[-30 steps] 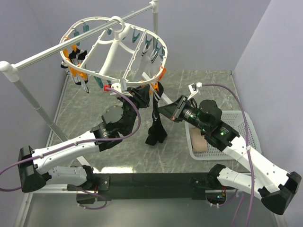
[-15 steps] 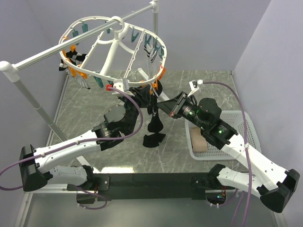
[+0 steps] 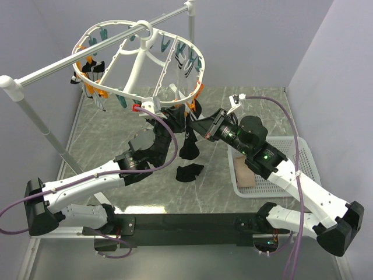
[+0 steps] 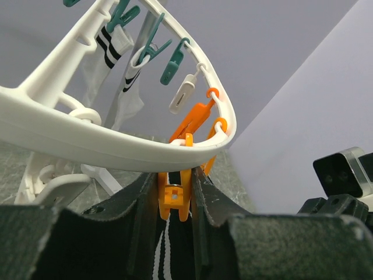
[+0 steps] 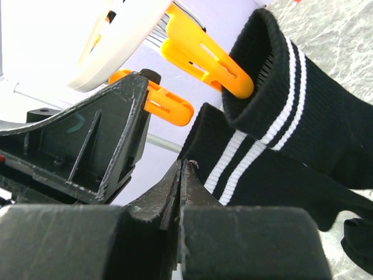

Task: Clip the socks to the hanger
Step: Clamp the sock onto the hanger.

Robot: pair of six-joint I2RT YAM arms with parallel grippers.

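My left gripper (image 4: 175, 205) squeezes an orange plastic clip (image 4: 174, 191) under the white oval plastic hanger (image 4: 111, 142). My right gripper (image 5: 182, 170) is closed, its tips touching a black white-striped sock (image 5: 274, 182) beside that clip.

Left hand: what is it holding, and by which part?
The left hand squeezes an orange clip across its sides, just under the hanger rim.
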